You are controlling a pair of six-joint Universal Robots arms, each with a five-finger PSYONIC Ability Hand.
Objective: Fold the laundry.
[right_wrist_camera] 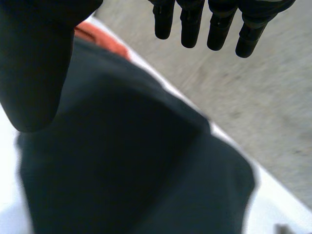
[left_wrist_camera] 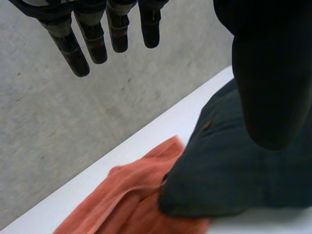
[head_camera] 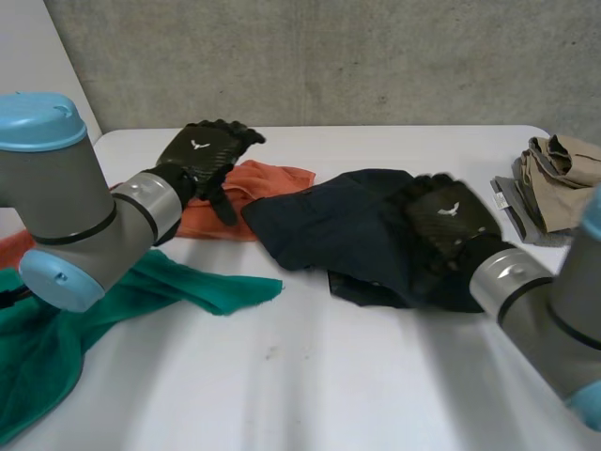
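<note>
A dark navy garment [head_camera: 338, 225] lies crumpled in the middle of the white table [head_camera: 310, 376]. My right hand [head_camera: 449, 221] hovers over its right part, fingers straight and apart, holding nothing; the navy cloth [right_wrist_camera: 131, 161] spreads under its palm. An orange cloth [head_camera: 246, 193] lies left of the navy garment, partly under its edge. My left hand [head_camera: 202, 155] is above the orange cloth, fingers [left_wrist_camera: 83, 44] straight and empty; beneath them lie the orange cloth [left_wrist_camera: 131, 200] and the navy garment's corner [left_wrist_camera: 224, 175].
A green cloth [head_camera: 84, 310] is spread at the left front, partly under my left arm. A pile of beige and grey clothes [head_camera: 549, 183] sits at the table's right edge. A grey wall stands behind the table's far edge.
</note>
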